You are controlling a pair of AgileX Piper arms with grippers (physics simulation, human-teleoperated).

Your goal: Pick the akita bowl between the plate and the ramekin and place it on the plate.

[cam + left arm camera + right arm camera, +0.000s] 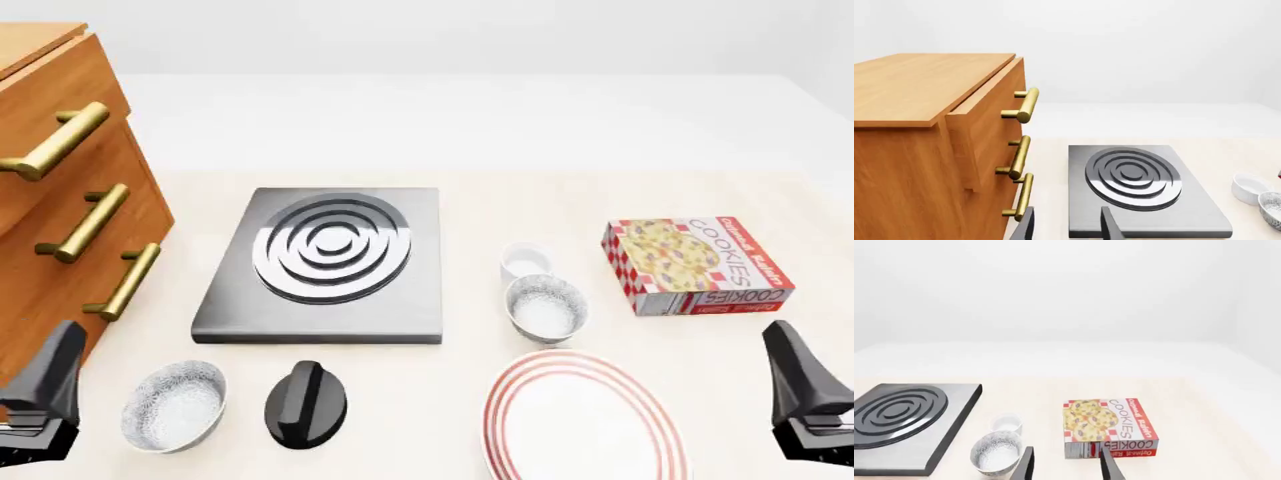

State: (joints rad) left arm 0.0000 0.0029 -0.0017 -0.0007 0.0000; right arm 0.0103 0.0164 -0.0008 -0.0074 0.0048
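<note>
Go for the akita bowl (546,307) sitting between the ramekin (526,262) and the plate (583,419), not its twin by the knob. Your right gripper (1066,464), fingers apart and seemingly empty, is nearest; pinch the rim.

Simulated kitchen: stove burner (327,262), plate (583,420).

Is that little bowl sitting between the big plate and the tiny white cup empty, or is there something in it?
Empty. The akita bowl stands upright and its speckled inside shows bare down to the bottom.
</note>
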